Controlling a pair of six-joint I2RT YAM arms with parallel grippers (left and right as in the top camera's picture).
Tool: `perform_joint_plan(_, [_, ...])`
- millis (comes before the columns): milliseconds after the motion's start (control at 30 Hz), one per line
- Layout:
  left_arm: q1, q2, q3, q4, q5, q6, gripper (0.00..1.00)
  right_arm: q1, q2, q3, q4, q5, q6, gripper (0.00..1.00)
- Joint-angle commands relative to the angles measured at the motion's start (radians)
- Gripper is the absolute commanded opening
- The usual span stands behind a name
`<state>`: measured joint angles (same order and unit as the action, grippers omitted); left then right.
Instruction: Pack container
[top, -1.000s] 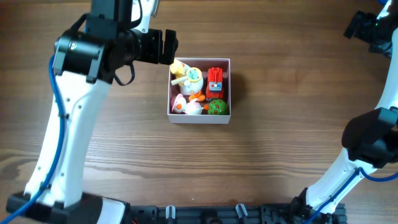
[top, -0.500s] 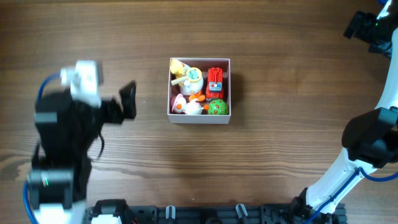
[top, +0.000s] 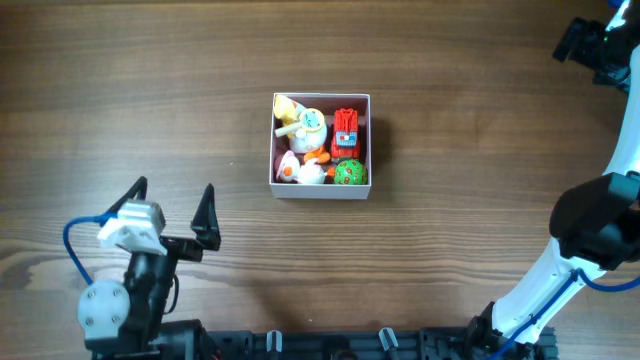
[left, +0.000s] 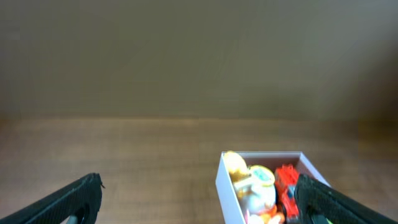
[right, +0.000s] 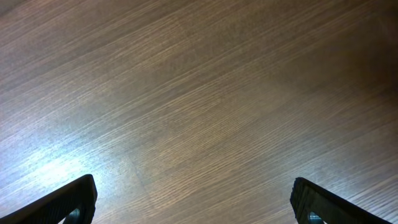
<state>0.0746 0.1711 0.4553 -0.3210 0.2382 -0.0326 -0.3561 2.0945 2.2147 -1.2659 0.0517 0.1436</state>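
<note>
Overhead: left hand (top: 172, 200) spread wide, holding nothing.

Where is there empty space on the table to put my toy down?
The table is bare left of the container, down to the left pincer. It is wide open between the container and the right arm, and along the far edge. Inside the container it is crowded: toys fill it.
</note>
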Motion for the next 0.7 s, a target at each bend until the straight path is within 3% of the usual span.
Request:
perform_joint_plan(0, [0.008, -0.055, -0.039, 0.015, 0.027, -0.006, 1.00, 0.005, 0.003, 0.002, 0.002, -0.008, -0.010, 1.00])
perform_joint_plan(667, [0.008, -0.168, -0.265, 0.233, 0.034, -0.006, 1.00, 0.005, 0.003, 0.002, 0.002, -0.008, -0.010, 1.00])
